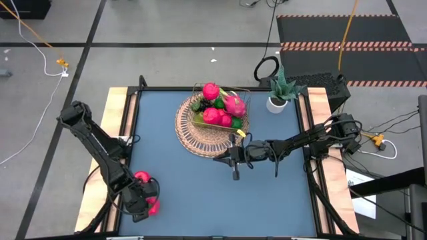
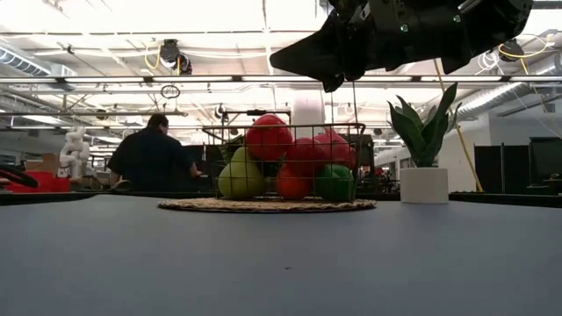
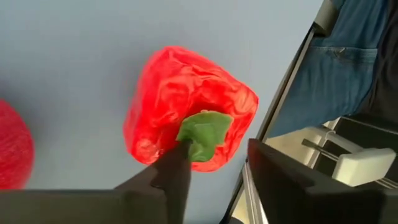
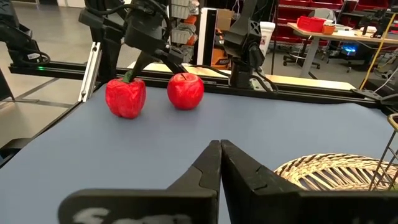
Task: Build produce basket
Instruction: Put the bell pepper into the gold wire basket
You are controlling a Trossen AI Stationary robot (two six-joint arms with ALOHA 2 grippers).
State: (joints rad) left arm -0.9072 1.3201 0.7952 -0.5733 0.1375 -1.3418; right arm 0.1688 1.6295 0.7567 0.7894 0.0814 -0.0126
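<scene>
1. Metal wire, that's the biggest piece here: the basket (image 1: pixel 200 133) sits at the far middle of the table (image 1: pixel 167 193), its wire frame already piled with produce (image 1: pixel 220 107).
2. The right gripper (image 4: pixel 220 149) hangs just beside the basket's near rim, fingers clenched together, holding nothing.
3. The left gripper (image 3: pixel 211 171) is down at the table's near left corner, fingers parted, straddling the stem side of a red pepper (image 3: pixel 186 106); I can't tell whether it grips yet.
4. That pepper looks light, hollow and glossy, so likely slippery; pinching across the body near the green stem (image 3: pixel 204 132) seems the safest hold.
5. A red apple (image 4: pixel 185 90) waits just beside the pepper, round and smooth, prone to rolling.
</scene>
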